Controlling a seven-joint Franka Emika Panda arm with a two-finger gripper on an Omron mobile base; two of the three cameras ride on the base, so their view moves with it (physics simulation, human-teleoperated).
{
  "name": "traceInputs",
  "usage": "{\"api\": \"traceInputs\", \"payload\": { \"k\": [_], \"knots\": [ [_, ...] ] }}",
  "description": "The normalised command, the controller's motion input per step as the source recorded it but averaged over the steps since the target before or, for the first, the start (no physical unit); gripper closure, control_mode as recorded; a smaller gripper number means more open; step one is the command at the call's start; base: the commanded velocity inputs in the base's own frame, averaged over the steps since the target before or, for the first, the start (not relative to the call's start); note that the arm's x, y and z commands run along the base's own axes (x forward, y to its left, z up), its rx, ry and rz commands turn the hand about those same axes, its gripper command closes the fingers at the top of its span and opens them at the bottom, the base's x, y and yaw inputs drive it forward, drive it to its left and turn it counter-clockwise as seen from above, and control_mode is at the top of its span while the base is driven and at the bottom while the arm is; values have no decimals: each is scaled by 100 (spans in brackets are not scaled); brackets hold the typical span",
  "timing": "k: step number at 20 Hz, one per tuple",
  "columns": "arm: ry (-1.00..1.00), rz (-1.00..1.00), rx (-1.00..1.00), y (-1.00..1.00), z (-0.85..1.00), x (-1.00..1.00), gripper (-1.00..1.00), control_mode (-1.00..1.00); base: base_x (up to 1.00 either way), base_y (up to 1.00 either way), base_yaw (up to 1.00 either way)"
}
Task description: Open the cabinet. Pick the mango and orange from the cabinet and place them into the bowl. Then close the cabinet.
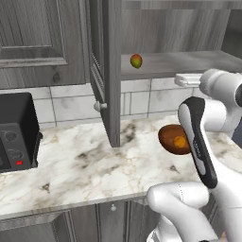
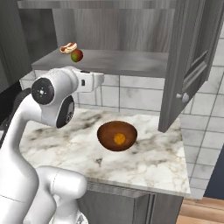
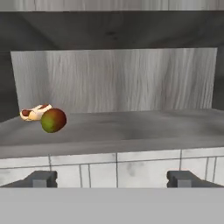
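Claw (image 3: 112,178) wide open, holding nothing.

From my left base camera the arm covers the right half of the bowl (image 1: 171,140). The cabinet (image 2: 131,26) runs off the top edge. The pale thing (image 3: 35,113) behind the mango (image 3: 54,120) is a hot dog.

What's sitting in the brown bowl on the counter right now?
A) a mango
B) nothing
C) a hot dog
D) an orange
D: the orange lies in the bowl on the counter, while the mango is on the shelf of the open cabinet.
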Motion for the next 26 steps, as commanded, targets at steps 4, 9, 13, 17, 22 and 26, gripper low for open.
{"api": "traceInputs", "payload": {
  "k": [4,9,13,17,22,26],
  "knots": [
    [-4,2,-6,39,100,-9,-100,-100,0,0,0],
    [0,1,-4,18,37,0,-100,-100,0,0,0],
    [0,0,0,0,0,0,-100,-100,0,0,0],
    [1,0,0,0,0,0,-100,-100,0,0,0],
    [0,0,0,1,0,0,-100,-100,0,0,0],
    [0,0,0,4,0,0,-100,-100,0,0,0]
  ]
}}
